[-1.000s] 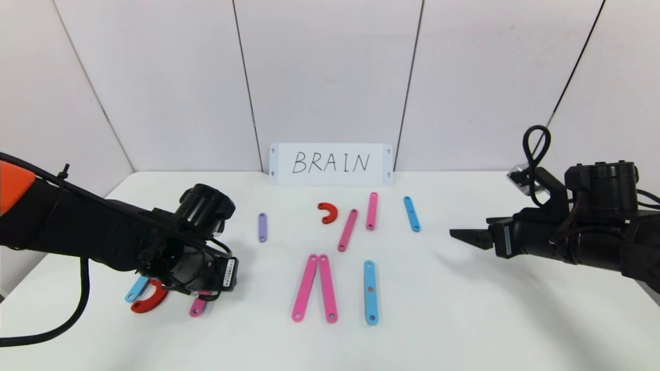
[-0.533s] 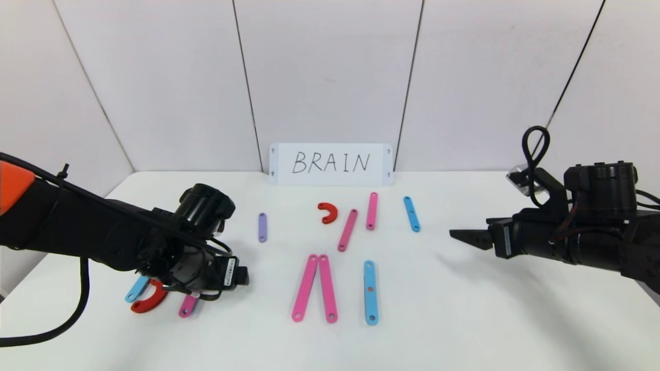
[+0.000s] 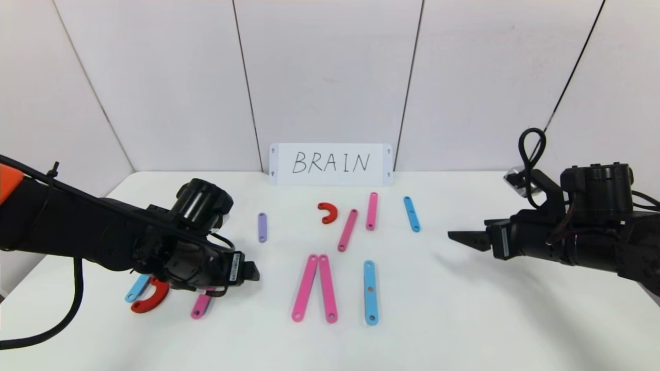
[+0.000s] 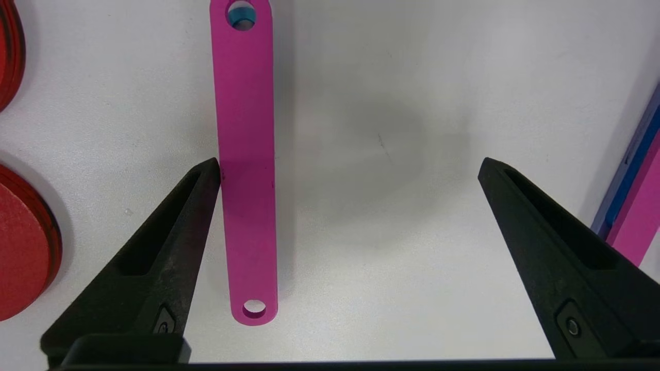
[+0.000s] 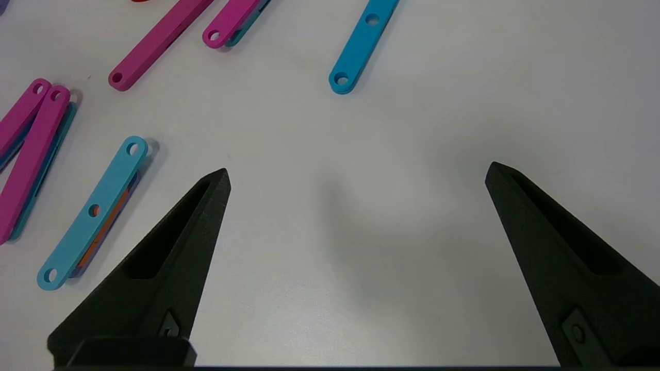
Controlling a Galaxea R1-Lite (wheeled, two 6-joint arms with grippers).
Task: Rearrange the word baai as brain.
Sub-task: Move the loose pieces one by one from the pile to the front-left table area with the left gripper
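The word baai lies as loose flat pieces on the white table [image 3: 464,319]. At the front left are a short pink strip [image 3: 200,305], a red half-ring [image 3: 151,299] and a short blue strip [image 3: 136,288]. My left gripper [image 3: 249,271] hovers low over them, open. In the left wrist view the pink strip [image 4: 246,170] lies flat between the spread fingers of the left gripper [image 4: 349,165], close beside one fingertip [image 4: 209,178] and held by nothing. My right gripper [image 3: 456,237] hangs open over bare table at the right, as the right wrist view shows of this gripper [image 5: 358,169].
Mid-table lie a purple strip [image 3: 262,227], a small red curve [image 3: 328,212], two pink strips [image 3: 348,230] [image 3: 372,210], a blue strip [image 3: 412,214], two long pink strips [image 3: 305,287] [image 3: 328,288] and a longer blue one [image 3: 370,292]. A white card reading BRAIN [image 3: 331,164] leans on the back wall.
My left gripper has opened wide and shifted to the right; the short pink strip now lies free on the table. The right arm has barely moved.
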